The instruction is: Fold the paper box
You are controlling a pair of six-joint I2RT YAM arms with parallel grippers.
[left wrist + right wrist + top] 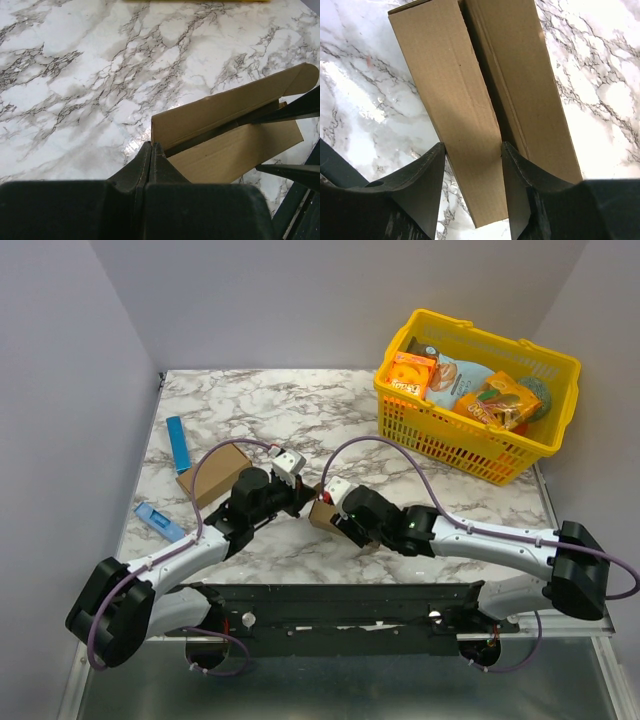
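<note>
The paper box (pixel 321 516) is a plain brown oblong carton, partly folded, held above the marble table by my right gripper. In the right wrist view it (pixel 455 85) shows two long panels with a dark gap between them. My right gripper (pixel 472 146) straddles the nearer panel, one finger on each long edge, shut on it. In the left wrist view the box (pixel 225 145) lies open-sided with a rounded flap at its far end. My left gripper (pixel 151 145) is shut, its tips against the box's near corner. From above, the left gripper (pixel 303 498) and right gripper (pixel 324 504) almost meet.
Another brown carton (pixel 213 473) lies left of the left gripper. Two blue packets (pixel 178 443) (pixel 158 522) lie near the table's left edge. A yellow basket (pixel 500 455) holding snack packs stands at the back right. The table's (pixel 280 405) front edge runs above the arm bases.
</note>
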